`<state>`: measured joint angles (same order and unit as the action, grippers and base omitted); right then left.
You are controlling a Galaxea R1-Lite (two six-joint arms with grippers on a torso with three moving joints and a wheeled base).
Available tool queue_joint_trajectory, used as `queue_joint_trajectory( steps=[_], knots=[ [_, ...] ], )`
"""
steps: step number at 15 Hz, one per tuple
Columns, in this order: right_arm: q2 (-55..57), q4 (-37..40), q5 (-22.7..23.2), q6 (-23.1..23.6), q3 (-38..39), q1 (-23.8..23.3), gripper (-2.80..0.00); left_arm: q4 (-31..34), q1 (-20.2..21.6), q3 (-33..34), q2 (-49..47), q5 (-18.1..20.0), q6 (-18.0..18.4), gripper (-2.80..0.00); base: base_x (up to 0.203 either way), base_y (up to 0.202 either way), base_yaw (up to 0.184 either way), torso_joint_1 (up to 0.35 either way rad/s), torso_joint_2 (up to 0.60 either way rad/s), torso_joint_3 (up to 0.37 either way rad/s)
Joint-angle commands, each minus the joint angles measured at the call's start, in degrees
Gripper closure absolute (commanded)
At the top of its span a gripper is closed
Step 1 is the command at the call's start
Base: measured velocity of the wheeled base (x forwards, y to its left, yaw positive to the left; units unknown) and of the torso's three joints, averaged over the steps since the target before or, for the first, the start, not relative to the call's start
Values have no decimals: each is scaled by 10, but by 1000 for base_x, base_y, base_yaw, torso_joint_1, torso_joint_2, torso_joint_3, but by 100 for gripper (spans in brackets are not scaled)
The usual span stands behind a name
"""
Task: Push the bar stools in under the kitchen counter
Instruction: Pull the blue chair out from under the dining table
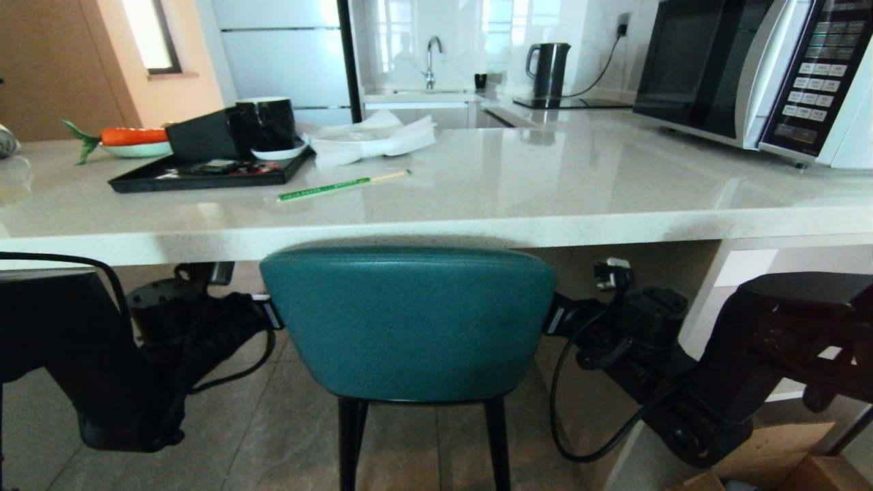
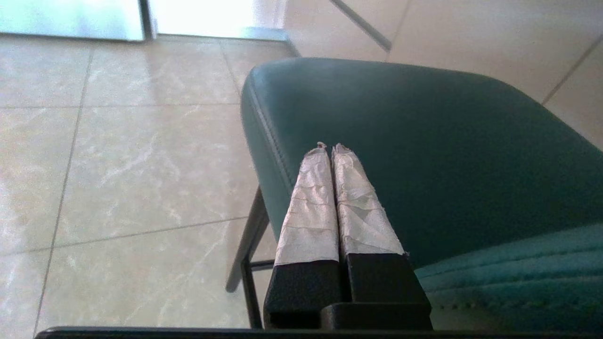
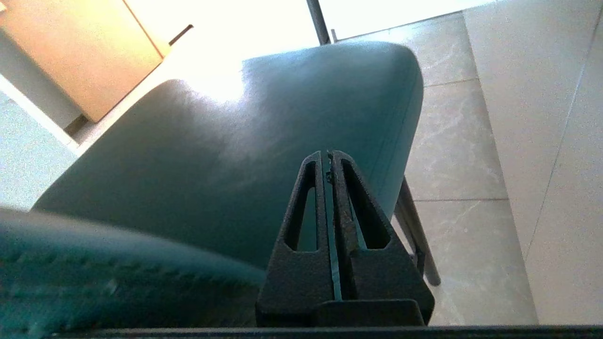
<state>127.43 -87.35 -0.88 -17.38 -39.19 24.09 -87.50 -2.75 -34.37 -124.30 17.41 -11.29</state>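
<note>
A teal bar stool (image 1: pixel 409 320) with thin black legs stands right in front of me, its rounded back just below the thick edge of the white kitchen counter (image 1: pixel 477 228). My left arm (image 1: pixel 191 320) and right arm (image 1: pixel 634 320) reach in at either side of the back, which hides both sets of fingers in the head view. In the left wrist view the left gripper (image 2: pixel 328 147), its fingers wrapped in white tape, is shut and empty over the teal seat (image 2: pixel 424 155) near its side edge. The right gripper (image 3: pixel 328 153) is shut and empty over the seat (image 3: pixel 212 165) at the opposite side.
On the counter lie a black tray (image 1: pixel 204 179) with a black cup, a chopstick in a green sleeve (image 1: pixel 341 185), white paper, a microwave (image 1: pixel 750 68) and a kettle (image 1: pixel 549 68). A white shelf unit (image 1: pixel 743 266) stands at the right, with cardboard boxes (image 1: pixel 805 470) on the tiled floor.
</note>
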Motion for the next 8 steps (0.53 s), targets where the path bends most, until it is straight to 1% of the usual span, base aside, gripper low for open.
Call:
queue_joint_trajectory(
  steps=[1,2,5,6,8],
  knots=[
    [-3,-3,1,0,6,9,0,-2,-9,20,7,10,0,0,0,0,0,0,0,0],
    [-6,-3,4,0,14,14,0,-2,-19,32,18,24,-1,0,0,0,0,0,0,0],
    [-18,-3,23,0,41,32,0,-2,-49,94,72,92,-4,0,0,0,0,0,0,0],
    [-22,-3,30,0,49,38,0,-2,-61,101,82,97,-4,0,0,0,0,0,0,0],
    [-31,-3,33,0,61,48,0,-2,-71,107,93,99,-3,0,0,0,0,0,0,0]
  ],
)
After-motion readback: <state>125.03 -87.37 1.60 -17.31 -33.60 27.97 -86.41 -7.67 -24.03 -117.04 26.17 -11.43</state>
